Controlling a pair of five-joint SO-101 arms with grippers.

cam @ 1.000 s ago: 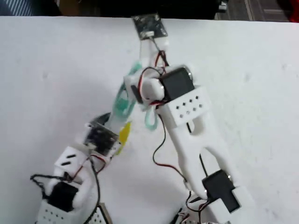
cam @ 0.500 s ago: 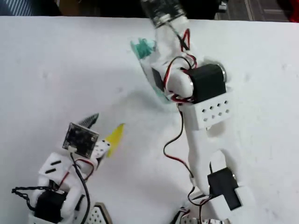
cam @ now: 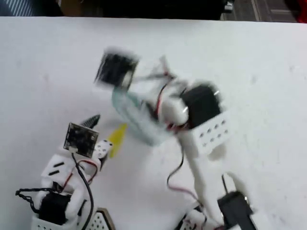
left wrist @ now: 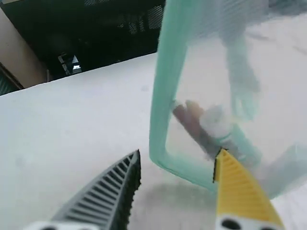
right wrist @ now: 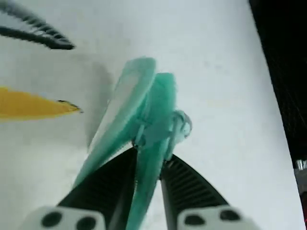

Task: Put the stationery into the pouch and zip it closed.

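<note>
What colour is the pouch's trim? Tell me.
The pouch trim is mint green around clear plastic; left wrist view shows it best.

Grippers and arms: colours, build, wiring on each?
Left gripper: one dark grey ribbed finger, one yellow. Right gripper: both fingers black, ribbed. Left arm and right arm: white printed links, black servos, red and black wires.

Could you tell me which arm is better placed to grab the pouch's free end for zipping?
Probably left: the left gripper is open, with the pouch just ahead of its tips. The right gripper is shut on the pouch's edge, so it has no free grip.
</note>
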